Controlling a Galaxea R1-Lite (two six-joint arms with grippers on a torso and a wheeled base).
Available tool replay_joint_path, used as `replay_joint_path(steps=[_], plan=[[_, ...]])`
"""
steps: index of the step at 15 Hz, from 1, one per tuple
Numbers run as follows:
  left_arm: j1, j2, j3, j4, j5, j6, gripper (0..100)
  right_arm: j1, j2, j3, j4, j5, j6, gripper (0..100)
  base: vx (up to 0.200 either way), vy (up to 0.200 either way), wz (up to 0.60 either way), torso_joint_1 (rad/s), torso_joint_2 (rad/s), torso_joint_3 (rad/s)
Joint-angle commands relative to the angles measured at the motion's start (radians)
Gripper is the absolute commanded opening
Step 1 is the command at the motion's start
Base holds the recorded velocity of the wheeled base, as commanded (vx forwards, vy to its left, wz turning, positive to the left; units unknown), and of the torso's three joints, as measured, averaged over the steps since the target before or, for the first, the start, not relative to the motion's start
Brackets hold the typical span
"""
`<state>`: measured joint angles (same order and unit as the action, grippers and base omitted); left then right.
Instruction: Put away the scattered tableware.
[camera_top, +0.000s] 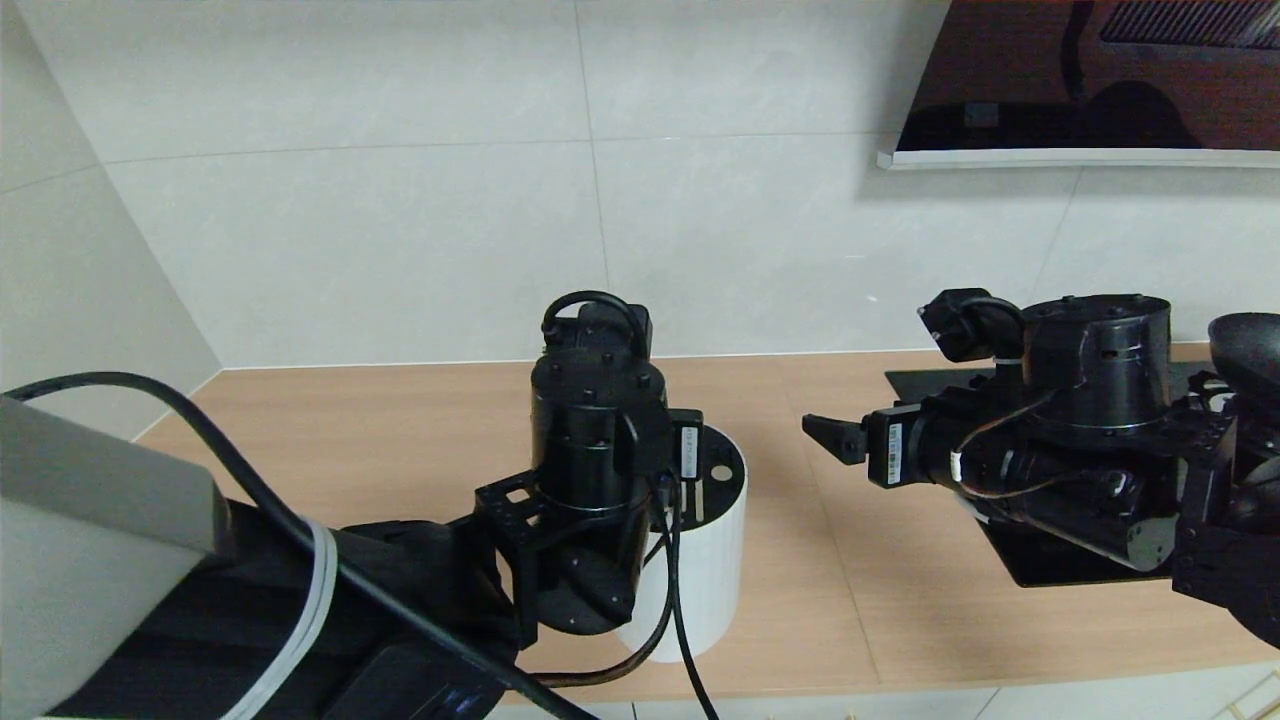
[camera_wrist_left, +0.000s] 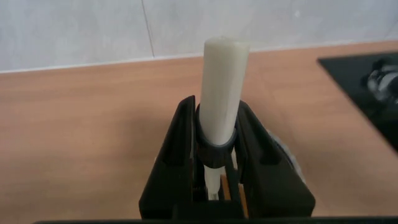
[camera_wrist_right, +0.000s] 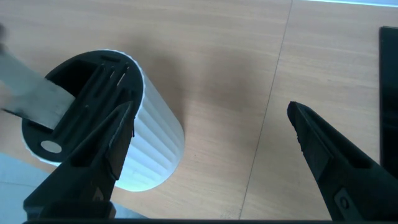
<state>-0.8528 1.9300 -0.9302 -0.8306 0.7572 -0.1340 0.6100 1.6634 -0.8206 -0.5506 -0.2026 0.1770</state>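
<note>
Grips cream-handled utensil (camera_wrist_left: 224, 81) in left gripper (camera_wrist_left: 216, 107) over white holder (camera_top: 712, 570)

Clamps the left gripper on the dark collar ring (camera_wrist_left: 214, 146) at the base of the cream handle; leaves the handle sticking out past the fingertips, in line with the gripper; hides the utensil's other end between the fingers (camera_wrist_left: 180, 149); cannot tell what kind of tool it is. Hangs the left wrist right over the holder in the head view, covering the near-left part of its top. Finds the holder upright on the wooden worktop (camera_top: 400, 420), near the front edge, between the two arms; ribbed white wall, black slotted insert (camera_wrist_right: 93, 81) on top. Shows a grey flat blade-like piece (camera_wrist_right: 28, 93) at the holder's mouth in the right wrist view; blurred; cannot tell whether part of the held utensil. Holds the right gripper (camera_wrist_right: 210, 111) with fingers wide apart over bare worktop just to the holder's right, tips pointing toward it, apart from it. Has a black hob (camera_top: 1060, 575) set in the worktop under the right arm, well apart from the holder; pale tiled wall (camera_top: 400, 200) behind; dark hood (camera_top: 1090, 80) at upper right.
</note>
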Motion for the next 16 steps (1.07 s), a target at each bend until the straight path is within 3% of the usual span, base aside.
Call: replay_joint_path(steps=[1,8,9,16], plan=[[0.008,0.032,-0.002,-0.001,-0.001,-0.004,0,0.001,0.002,0.000,0.000,0.000,-0.001,100,0.000,0.000,0.00,0.000,0.00,0.000],[0.008,0.027,-0.001,-0.001,-0.009,-0.004,0,0.001,0.002,0.000,0.000,0.000,-0.001,100,0.000,0.000,0.00,0.000,0.00,0.000],[0.008,0.027,-0.001,0.001,-0.009,-0.004,100,0.001,0.002,0.000,0.000,0.000,0.001,100,0.000,0.000,0.00,0.000,0.00,0.000],[0.008,-0.011,0.021,0.004,-0.018,-0.004,100,0.001,0.002,0.003,0.000,0.000,-0.001,100,0.000,0.000,0.00,0.000,0.00,0.000]])
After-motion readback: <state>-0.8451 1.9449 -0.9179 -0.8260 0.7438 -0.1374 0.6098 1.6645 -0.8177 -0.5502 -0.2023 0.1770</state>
